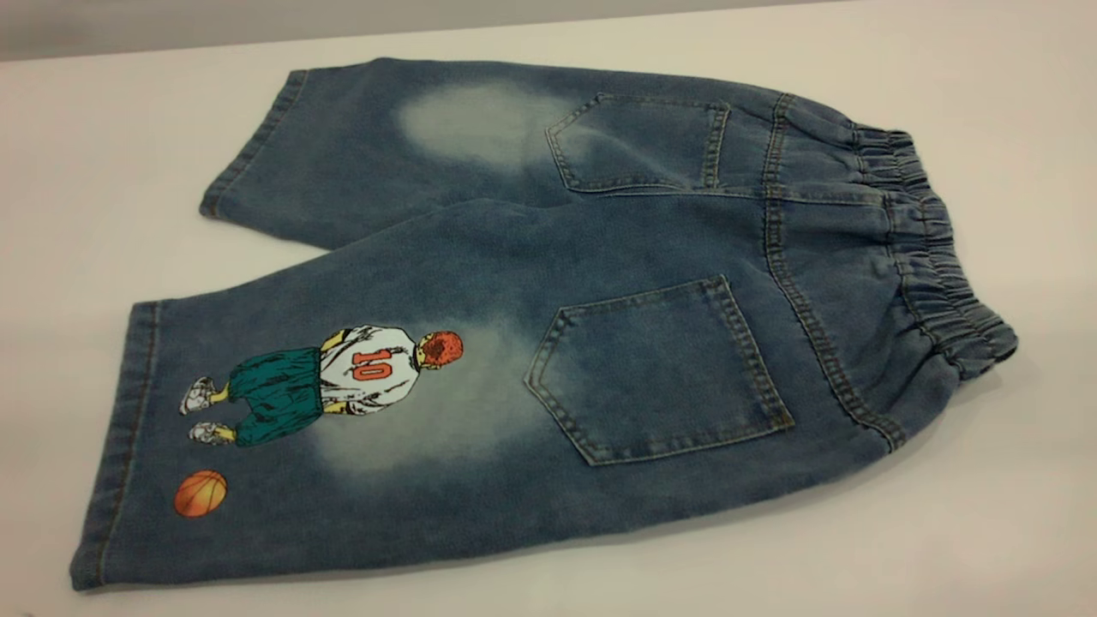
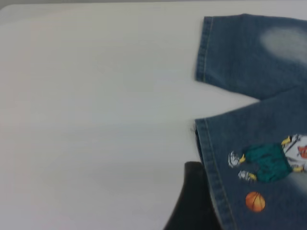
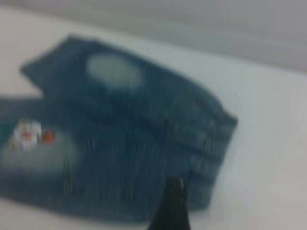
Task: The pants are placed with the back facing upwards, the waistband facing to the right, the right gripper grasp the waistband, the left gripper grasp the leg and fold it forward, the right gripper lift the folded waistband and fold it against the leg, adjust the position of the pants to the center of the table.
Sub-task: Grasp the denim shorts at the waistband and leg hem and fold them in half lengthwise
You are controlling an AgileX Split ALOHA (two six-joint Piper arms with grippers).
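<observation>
Pants (image 1: 548, 291) flat on table (image 1: 128, 128), back side up, unfolded, both back pockets showing. Long axis across exterior view, slightly tilted: waistband (image 1: 930, 248) at right end, hems at left end. Near leg (image 1: 283, 428) with player "10" print and basketball toward camera, hem pointing left; far leg behind it, hem also left, bare table wedge between the two hems. Pale faded patch on each leg. No gripper in exterior view. Left wrist view: dark tip of left gripper (image 2: 194, 201) just beside near leg's hem, at or overlapping its edge; open or closed not discernible. Right wrist view: dark tip of right gripper (image 3: 171, 206) over pants near waistband end, contact unclear; finger state not discernible either. Nothing lifted, cloth lying smooth apart from gathered waistband.
</observation>
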